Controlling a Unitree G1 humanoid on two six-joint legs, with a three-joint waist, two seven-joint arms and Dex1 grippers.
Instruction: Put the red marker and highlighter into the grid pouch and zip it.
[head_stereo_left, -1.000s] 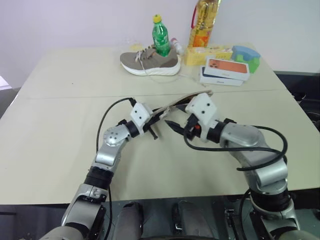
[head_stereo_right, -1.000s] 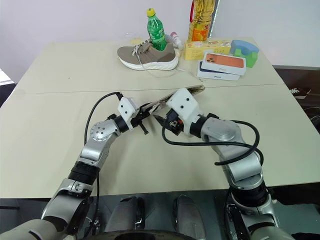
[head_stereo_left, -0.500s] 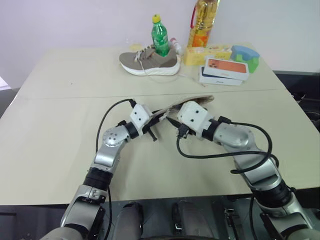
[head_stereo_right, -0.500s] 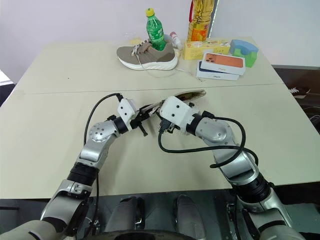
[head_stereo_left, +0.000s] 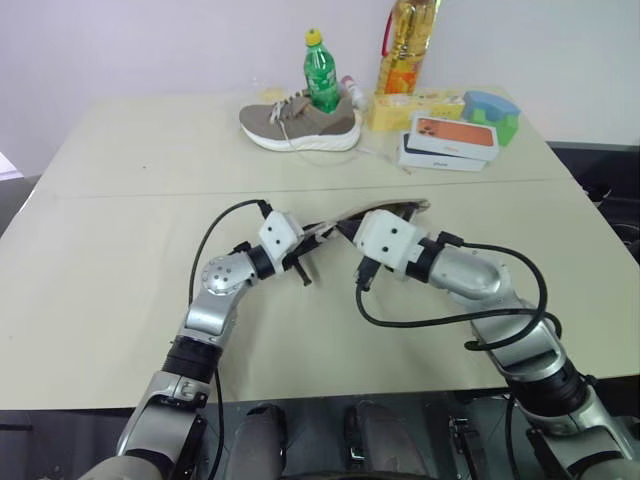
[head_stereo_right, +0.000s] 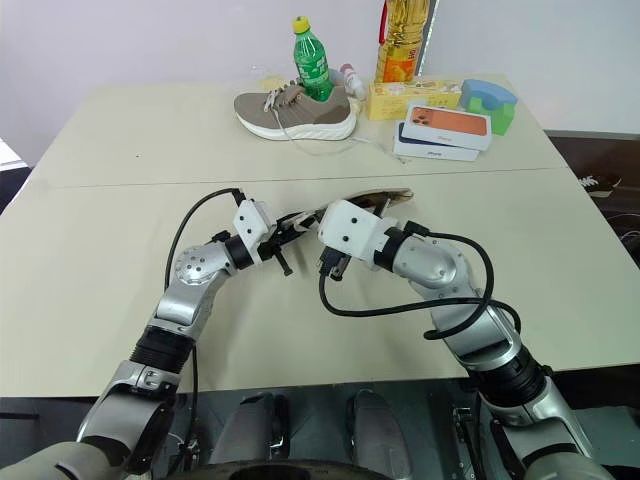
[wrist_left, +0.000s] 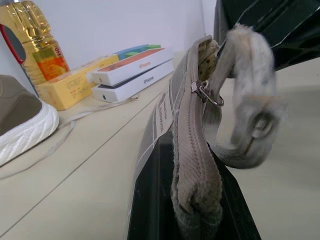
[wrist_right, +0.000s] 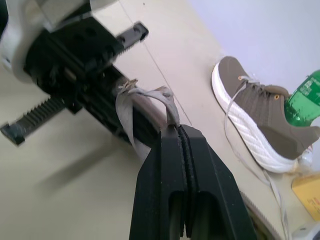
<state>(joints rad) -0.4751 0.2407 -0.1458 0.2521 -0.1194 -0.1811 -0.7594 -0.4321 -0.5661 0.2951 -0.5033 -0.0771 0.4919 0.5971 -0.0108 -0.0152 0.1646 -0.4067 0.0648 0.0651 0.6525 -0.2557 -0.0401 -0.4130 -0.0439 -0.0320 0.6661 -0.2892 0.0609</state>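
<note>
Beige table (head_stereo_left: 120, 200) carries the grid pouch (wrist_left: 192, 150), raised mid-table and clamped at one end by the left gripper (head_stereo_left: 305, 252). Head views hide what the right wrist view shows: the right gripper (wrist_right: 180, 132) pinched tight on the cord pull (wrist_right: 145, 97).

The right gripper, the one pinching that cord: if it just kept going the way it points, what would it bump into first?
Probably the left gripper, which sits just beyond the right gripper and the cord pull it pinches. Depth is hard to judge.

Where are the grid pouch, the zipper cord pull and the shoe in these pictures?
grid pouch (wrist_left: 192, 165): left wrist view, zipper edge.
zipper cord pull (wrist_right: 131, 102): right wrist view, loop above the fingers.
shoe (head_stereo_right: 290, 113): right eye view, its side.
</note>
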